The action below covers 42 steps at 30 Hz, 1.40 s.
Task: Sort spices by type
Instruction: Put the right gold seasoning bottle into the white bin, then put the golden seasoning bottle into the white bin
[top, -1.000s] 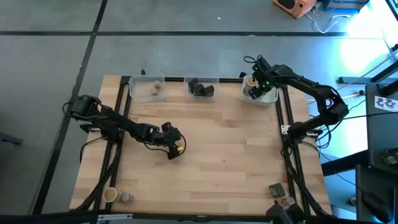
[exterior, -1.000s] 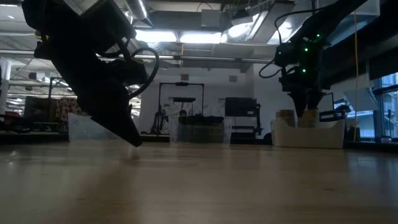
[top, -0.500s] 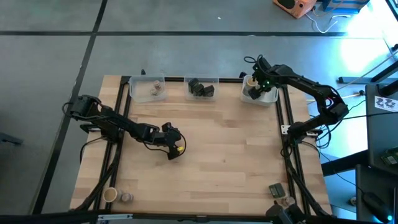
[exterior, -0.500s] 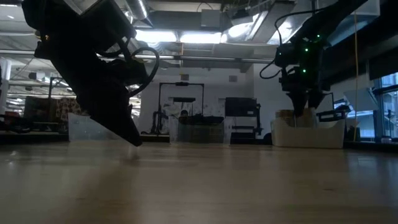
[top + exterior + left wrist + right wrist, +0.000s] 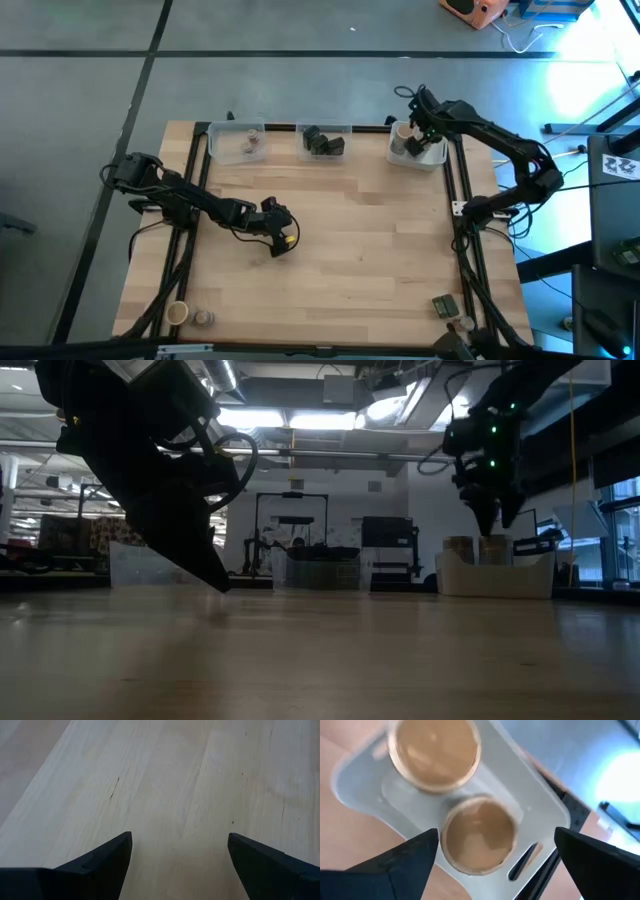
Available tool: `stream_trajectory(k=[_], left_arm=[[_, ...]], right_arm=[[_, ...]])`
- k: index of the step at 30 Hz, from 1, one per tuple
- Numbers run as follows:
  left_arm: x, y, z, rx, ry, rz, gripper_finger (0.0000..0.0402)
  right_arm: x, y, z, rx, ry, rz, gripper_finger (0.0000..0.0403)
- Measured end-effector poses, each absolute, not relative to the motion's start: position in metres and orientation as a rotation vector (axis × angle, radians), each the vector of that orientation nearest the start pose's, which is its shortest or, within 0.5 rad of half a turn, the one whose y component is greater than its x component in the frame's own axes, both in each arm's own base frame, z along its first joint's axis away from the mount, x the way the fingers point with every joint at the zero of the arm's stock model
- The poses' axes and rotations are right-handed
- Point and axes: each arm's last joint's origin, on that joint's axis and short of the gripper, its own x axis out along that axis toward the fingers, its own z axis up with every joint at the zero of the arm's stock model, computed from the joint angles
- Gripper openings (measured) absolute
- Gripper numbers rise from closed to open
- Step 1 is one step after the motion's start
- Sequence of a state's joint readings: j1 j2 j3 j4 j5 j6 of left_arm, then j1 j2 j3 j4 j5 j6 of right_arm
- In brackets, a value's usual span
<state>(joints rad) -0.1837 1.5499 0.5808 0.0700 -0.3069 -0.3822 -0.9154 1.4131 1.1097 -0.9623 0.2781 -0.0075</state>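
Since a second ago the right gripper (image 5: pixel 412 118) has lifted clear of the white tub (image 5: pixel 437 159) at the table's far right corner, its fingers now spread wide with nothing between them; two tan cylinders (image 5: pixel 478 838) stand side by side in the tub directly below. The left gripper (image 5: pixel 283 243) has not shifted: it hovers low over bare board left of centre, fingers apart and empty.

Along the far edge, a clear tub (image 5: pixel 224 152) holds small round jars (image 5: pixel 254 136) and a second clear tub (image 5: pixel 346 129) holds dark grey blocks (image 5: pixel 323 142). Unsorted spices remain at the near edge: a tan cylinder (image 5: pixel 177 314) and a round jar (image 5: pixel 204 318) at the left corner, a grey block (image 5: pixel 444 304) with another piece beside it (partly cut off by the frame) at the right.

The likely risk is on the way out: a spread finger clipping the tub's wall or a cylinder's rim could tip a cylinder or shove the light tub along the board. The remaining pieces sit close to the table's edge and the arms' bases, so an awkward reach could knock one off.

The pale wooden table (image 5: pixel 380 250) is smooth and largely bare. Beyond it lies a dim workshop with strip lights, racks and equipment stands.
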Motion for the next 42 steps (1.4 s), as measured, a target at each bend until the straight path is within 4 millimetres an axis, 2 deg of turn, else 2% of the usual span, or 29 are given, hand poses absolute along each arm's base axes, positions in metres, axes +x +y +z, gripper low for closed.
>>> stream_trajectory(k=[4,6,11,16,19,22,25,29,36,42], left_arm=[[0.259,-0.039,0.125,-0.140,0.834,0.280,0.0312],[0.259,-0.039,0.125,-0.143,0.833,0.283,0.0312],[0.265,-0.040,0.129,-0.129,0.761,0.257,0.0312],[0.277,-0.046,0.144,-0.053,0.582,0.170,0.0312],[0.284,-0.054,0.155,0.013,0.485,0.086,0.0312],[0.293,-0.065,0.170,0.094,0.479,0.032,0.0312],[0.300,-0.080,0.186,0.169,0.565,-0.017,0.0312],[0.300,-0.100,0.207,0.221,0.752,-0.051,0.0312],[0.272,-0.139,0.247,0.236,1.022,-0.028,0.0312],[0.234,-0.165,0.262,0.115,1.219,0.069,0.0312]], right_arm=[[0.147,-0.205,0.280,0.384,1.172,-1.045,0.0396],[0.146,-0.196,0.293,0.380,1.122,-1.043,0.0396],[0.154,-0.160,0.317,0.351,0.973,-0.928,0.0396],[0.180,-0.121,0.327,0.307,0.816,-0.727,0.0396],[0.199,-0.098,0.322,0.261,0.772,-0.603,0.0396],[0.216,-0.076,0.315,0.206,0.710,-0.495,0.0396],[0.228,-0.057,0.306,0.169,0.643,-0.408,0.0396],[0.237,-0.039,0.296,0.143,0.582,-0.328,0.0396],[0.239,-0.026,0.275,0.115,0.562,-0.314,0.0396],[0.237,-0.026,0.265,0.137,0.583,-0.350,0.0396]])
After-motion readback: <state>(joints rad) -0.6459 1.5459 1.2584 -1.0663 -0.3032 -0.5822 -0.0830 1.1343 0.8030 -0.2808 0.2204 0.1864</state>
